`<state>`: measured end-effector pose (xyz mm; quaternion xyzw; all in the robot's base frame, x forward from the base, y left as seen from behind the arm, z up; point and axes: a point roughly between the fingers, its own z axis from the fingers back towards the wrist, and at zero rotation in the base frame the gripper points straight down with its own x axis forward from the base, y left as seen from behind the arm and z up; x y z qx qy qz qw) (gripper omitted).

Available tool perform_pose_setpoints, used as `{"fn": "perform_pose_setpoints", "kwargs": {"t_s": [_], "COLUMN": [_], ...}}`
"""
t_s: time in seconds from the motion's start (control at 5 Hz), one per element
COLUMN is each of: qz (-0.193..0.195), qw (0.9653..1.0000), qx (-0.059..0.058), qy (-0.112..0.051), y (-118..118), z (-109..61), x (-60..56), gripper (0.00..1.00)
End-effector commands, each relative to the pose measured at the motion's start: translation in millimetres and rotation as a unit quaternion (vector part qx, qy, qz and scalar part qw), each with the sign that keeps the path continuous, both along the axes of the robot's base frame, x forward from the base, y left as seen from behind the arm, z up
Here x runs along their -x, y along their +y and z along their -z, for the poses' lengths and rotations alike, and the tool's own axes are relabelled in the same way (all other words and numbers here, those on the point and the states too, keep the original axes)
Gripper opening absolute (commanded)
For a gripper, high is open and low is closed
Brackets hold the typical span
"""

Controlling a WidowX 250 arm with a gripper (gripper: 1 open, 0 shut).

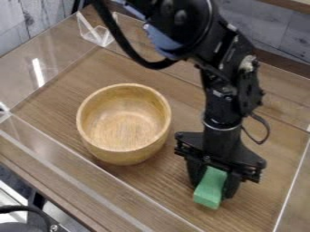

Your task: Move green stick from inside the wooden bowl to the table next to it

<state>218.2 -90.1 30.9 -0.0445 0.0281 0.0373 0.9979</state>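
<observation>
The green stick [212, 188] is a bright-green bar held upright between my gripper's fingers, its lower end at or just above the table [72, 172] to the right of the wooden bowl [123, 122]. My gripper [215, 178] points straight down and is shut on the stick's upper part. The round tan bowl sits at the left centre with nothing in it. Whether the stick's lower end touches the tabletop cannot be told.
Clear acrylic walls [31, 68] ring the brown wood-grain tabletop; the right wall [291, 195] stands close to the gripper. The black arm [206, 54] reaches in from the upper centre above the bowl's right side.
</observation>
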Motion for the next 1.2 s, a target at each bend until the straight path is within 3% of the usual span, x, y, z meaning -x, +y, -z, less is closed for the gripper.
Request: {"fn": "perform_pose_setpoints", "kwargs": {"t_s": [0.0,1.0], "qz": [-0.001,0.029], "qw": [0.9996,0.999], "qx": [0.005,0.007], "qy": [-0.028,-0.032], "y": [7.4,13.5], "z": [-13.7,-11.6], "x": [-8.5,-4.9], "gripper": [0.0,0.0]}}
